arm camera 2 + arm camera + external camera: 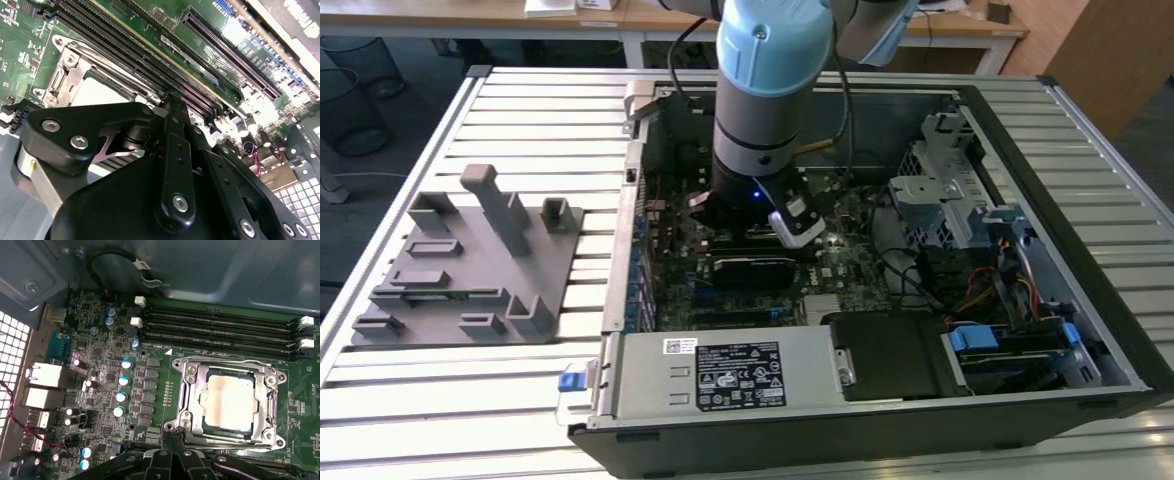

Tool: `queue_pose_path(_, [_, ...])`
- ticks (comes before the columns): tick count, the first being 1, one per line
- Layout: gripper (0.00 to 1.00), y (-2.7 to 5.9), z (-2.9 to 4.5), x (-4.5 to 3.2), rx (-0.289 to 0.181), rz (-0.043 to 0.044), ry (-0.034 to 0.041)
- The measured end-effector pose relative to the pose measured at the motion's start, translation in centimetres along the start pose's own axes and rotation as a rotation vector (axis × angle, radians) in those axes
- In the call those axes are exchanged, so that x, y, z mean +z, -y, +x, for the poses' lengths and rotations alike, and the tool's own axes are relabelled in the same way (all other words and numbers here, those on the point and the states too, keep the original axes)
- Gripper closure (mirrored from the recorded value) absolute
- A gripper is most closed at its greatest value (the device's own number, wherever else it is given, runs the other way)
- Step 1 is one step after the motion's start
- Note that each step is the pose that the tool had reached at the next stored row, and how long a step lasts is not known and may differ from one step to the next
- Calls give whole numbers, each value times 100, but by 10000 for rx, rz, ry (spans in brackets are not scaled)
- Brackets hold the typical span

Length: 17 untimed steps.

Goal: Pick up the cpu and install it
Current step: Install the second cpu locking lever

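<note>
Silvery cpu (229, 402) seated in socket (186, 372), slatted metal table (520, 110), wooden desks behind

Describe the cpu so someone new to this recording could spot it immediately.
Start at the open computer case on the slatted table, then find the green motherboard inside it. Beside the long memory slots sits a silvery metal socket frame; the cpu is the flat, pale square lying inside that frame. It is the smooth, plain patch among pins, capacitors and slots.

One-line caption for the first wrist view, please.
The cpu sits inside the metal socket frame on the motherboard, the gripper just beside the frame.
</note>
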<state>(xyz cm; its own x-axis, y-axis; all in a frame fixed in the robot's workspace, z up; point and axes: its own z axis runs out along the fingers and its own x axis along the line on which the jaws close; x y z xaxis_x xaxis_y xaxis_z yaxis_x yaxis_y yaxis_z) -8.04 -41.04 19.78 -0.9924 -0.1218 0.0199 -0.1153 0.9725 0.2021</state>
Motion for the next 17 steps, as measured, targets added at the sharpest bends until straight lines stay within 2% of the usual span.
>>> queue_pose_path(4, [89, 0, 0, 1, -5, -118, 14])
queue_pose_path(11, [89, 4, 0, 15, -11, -231, 26])
queue_pose_path(17, [89, 4, 2, 19, -23, -409, 46])
